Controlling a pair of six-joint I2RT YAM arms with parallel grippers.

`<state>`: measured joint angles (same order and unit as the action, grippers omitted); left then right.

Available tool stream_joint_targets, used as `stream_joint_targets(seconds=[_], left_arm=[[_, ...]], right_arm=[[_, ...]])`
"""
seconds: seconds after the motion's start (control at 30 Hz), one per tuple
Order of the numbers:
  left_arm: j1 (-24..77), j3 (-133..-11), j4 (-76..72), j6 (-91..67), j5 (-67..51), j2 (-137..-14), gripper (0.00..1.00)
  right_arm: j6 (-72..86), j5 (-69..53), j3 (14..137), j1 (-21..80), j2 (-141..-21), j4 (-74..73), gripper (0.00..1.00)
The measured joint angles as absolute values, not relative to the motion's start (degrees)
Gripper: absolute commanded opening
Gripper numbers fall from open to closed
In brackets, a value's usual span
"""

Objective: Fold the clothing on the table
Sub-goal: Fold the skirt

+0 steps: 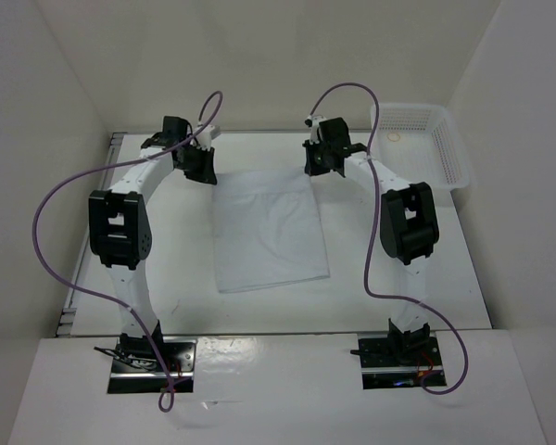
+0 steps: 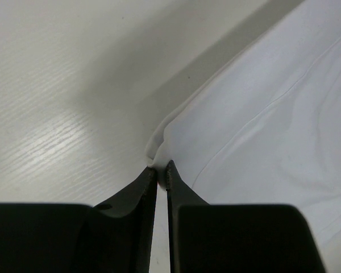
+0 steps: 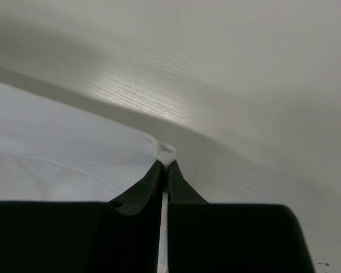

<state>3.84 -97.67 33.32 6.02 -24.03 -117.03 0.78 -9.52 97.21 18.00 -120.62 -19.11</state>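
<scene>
Pinching both far corners of the clothing: left gripper clamped tight on the far-left one, right gripper on the far-right. Its far edge is held up off the table, the near part lying on the middle of it, long axis running near-to-far.

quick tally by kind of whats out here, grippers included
clothing: 1
basket: 1
grippers: 2 (left gripper, right gripper)
total: 4
</scene>
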Motion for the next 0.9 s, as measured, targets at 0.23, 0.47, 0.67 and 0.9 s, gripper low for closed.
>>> stream_joint_targets(seconds=[0.23, 0.47, 0.67, 0.9], left_arm=[[3.81, -100.95, 33.01, 6.07, -24.1, -116.57, 0.15], [5.23, -96.82, 34.37, 9.58, -24.97, -107.61, 0.15], [9.5, -86.87, 37.63, 16.91, -25.19, -94.13, 0.22], [9.78, -71.61, 40.71, 24.03, -20.43, -81.67, 0.23]], right_arm=[[0.78, -8.73, 98.89, 18.0, -120.62, -19.07, 0.0], [-0.4, -9.85, 95.31, 18.0, -117.05, -18.92, 0.0], [-5.15, -10.7, 87.0, 17.96, -105.27, -20.03, 0.0], [-14.68, -12.91, 75.53, 17.87, -89.62, -23.0, 0.0]])
